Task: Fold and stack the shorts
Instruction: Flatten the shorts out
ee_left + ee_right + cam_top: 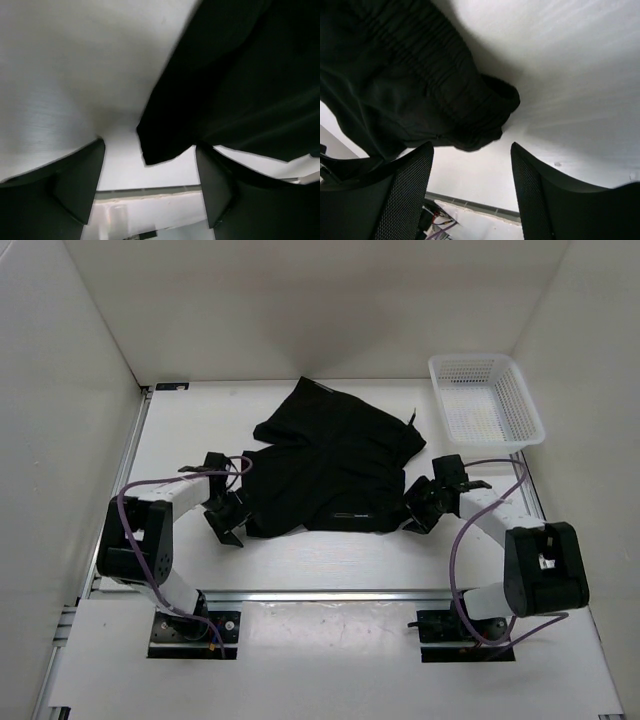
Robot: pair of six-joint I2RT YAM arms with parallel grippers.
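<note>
Black fabric fills the middle of the white bench (pixel 330 555) in the top view: the shorts (pixel 330 465) lie rumpled, one leg towards the far side. A white mesh basket (pixel 528 405) stands in the far right corner, close beside them. The left claw (pixel 228 520) sits just beside their near left edge and the right claw (pixel 418 508) just beside their near right edge. A thin pale label (pixel 352 513) shows near the near hem, too small to read.

From the left wrist, the claw's fingers (pixel 80 185) are spread wide with nothing held. A corner of the shorts (pixel 240 90) reaches down between them, clear of the left one but meeting the tip of the right one.

From the right wrist, the fingers (pixel 535 190) also stand wide apart and grip nothing. The gathered waistband end of the shorts (pixel 405 80) lies just ahead of the gap.
</note>
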